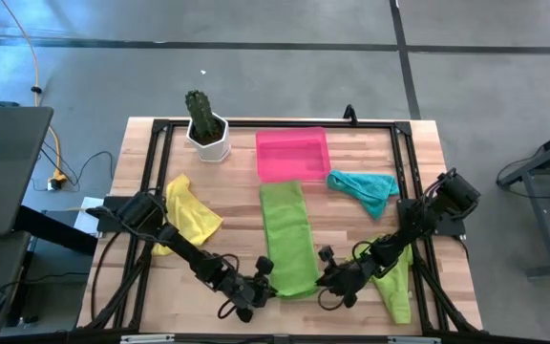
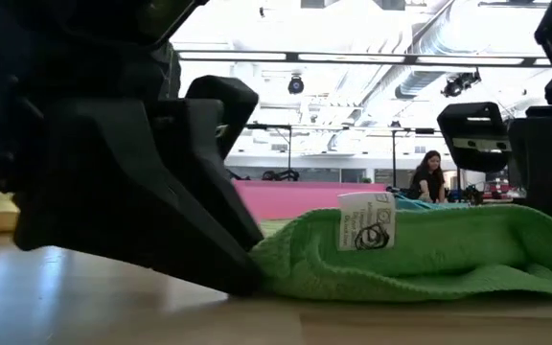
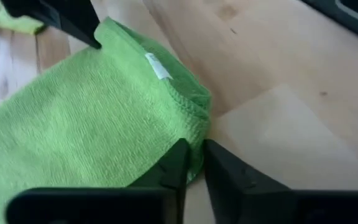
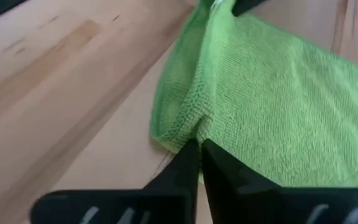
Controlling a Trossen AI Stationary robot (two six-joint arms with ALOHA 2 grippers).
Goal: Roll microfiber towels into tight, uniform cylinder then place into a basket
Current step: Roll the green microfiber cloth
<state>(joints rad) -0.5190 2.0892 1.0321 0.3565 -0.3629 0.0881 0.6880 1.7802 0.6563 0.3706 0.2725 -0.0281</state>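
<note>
You've got the left end effector [image 3: 192, 163] and right end effector [image 4: 199, 163] each pinched on a near corner of the long lime towel [image 1: 288, 235], which lies on the worktop just in front of the pink basket [image 1: 292, 151]. Risk: uneven pull btwn arms skews the roll, or a corner slips out.

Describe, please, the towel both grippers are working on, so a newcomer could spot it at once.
Start at the pink basket on the table's far side. The long lime green towel runs from it toward the near edge, where the left gripper and right gripper pinch its corners. Only it lies flat and straight.
</note>
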